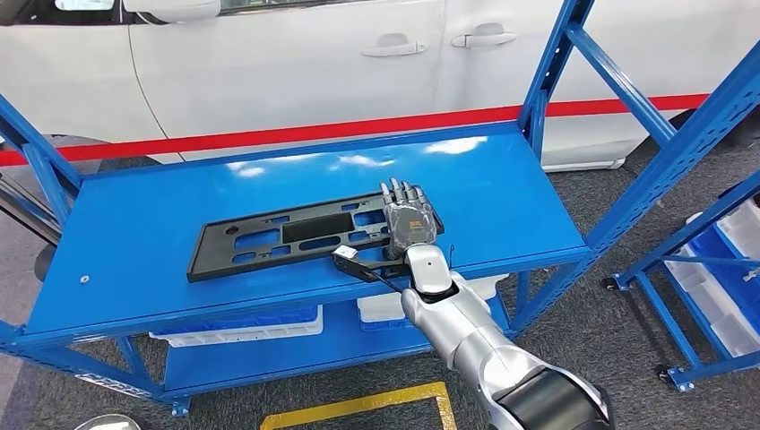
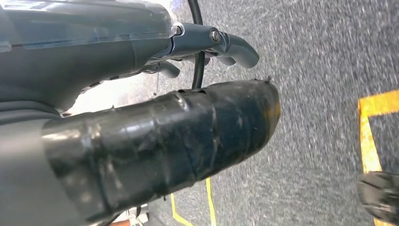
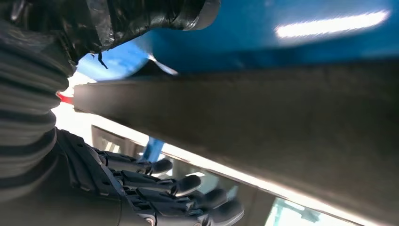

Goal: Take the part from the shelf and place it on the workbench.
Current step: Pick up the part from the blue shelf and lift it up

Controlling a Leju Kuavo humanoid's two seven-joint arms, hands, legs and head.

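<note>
The part (image 1: 287, 235) is a long flat black plastic panel with several cut-outs, lying on the top board of the blue shelf (image 1: 134, 233). My right hand (image 1: 410, 219) lies over the panel's right end, fingers stretched out past its edge. In the right wrist view the panel's edge (image 3: 263, 127) runs between the taped thumb (image 3: 141, 14) on one side and the dark fingers (image 3: 188, 186) on the other, with a gap to the fingers. My left hand (image 2: 155, 136) hangs over the grey floor, holding nothing, its fingers (image 2: 235, 47) loosely extended.
A white car (image 1: 269, 63) with a red stripe stands right behind the shelf. Blue uprights (image 1: 547, 81) rise at the shelf's right end. White bins (image 1: 242, 327) sit on the lower board. Another blue rack with bins (image 1: 717, 260) stands at the right. Yellow floor tape (image 1: 358, 408) lies in front.
</note>
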